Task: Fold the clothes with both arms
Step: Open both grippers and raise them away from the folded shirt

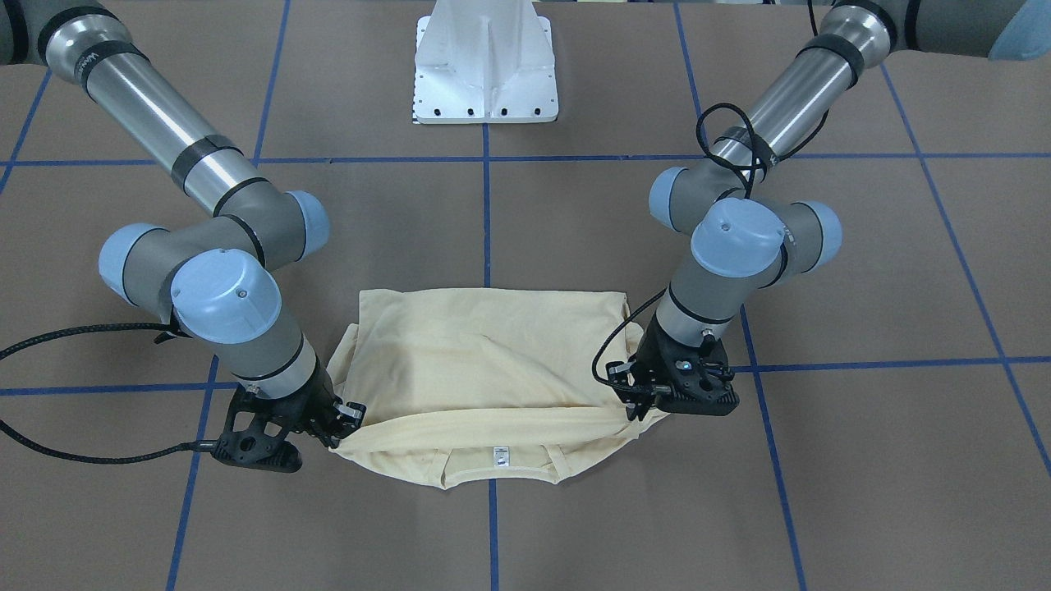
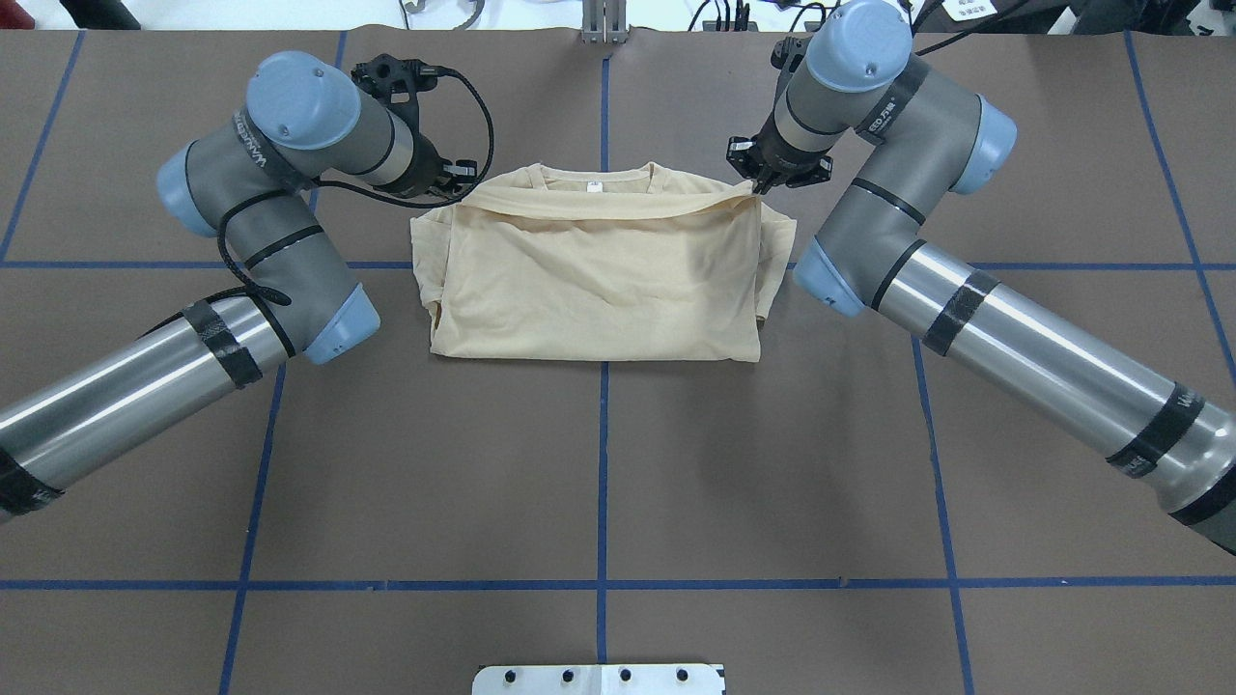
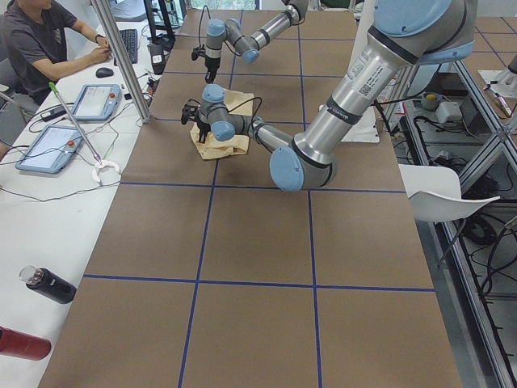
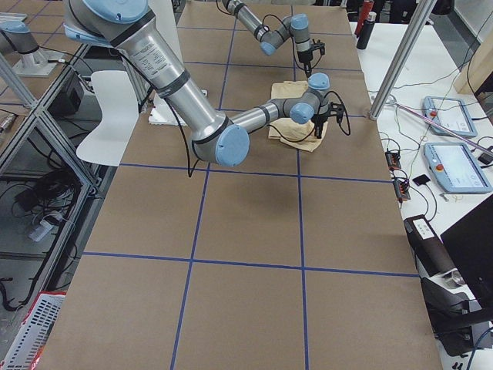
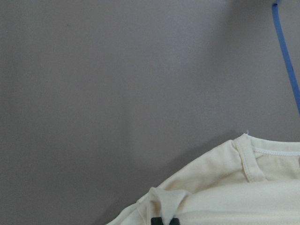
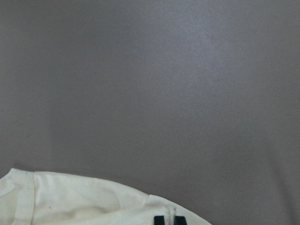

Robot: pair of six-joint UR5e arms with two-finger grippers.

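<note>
The clothes are one pale cream-yellow T-shirt point(image 2: 599, 270) lying folded at the table's far middle, print hidden. Its collar with a small white neck tag point(image 2: 594, 187) points away from the robot. A folded-over edge point(image 1: 493, 423) runs just short of the collar. My left gripper point(image 2: 462, 186) is shut on that edge's left corner, and the left wrist view shows cloth bunched at its fingertips point(image 5: 164, 220). On the edge's right corner my right gripper point(image 2: 756, 185) is shut, fingertips point(image 6: 168, 220) pinching cloth. Both arms point(image 2: 290, 222) point(image 2: 898, 203) reach in from the near corners.
The brown table cover carries a blue tape grid point(image 2: 603, 483). The white pedestal base point(image 1: 486, 74) stands on the robot's side. Beyond the table's far edge, a person point(image 3: 40, 40) sits at a desk with tablets point(image 3: 52, 145); bottles point(image 3: 48, 284) lie there.
</note>
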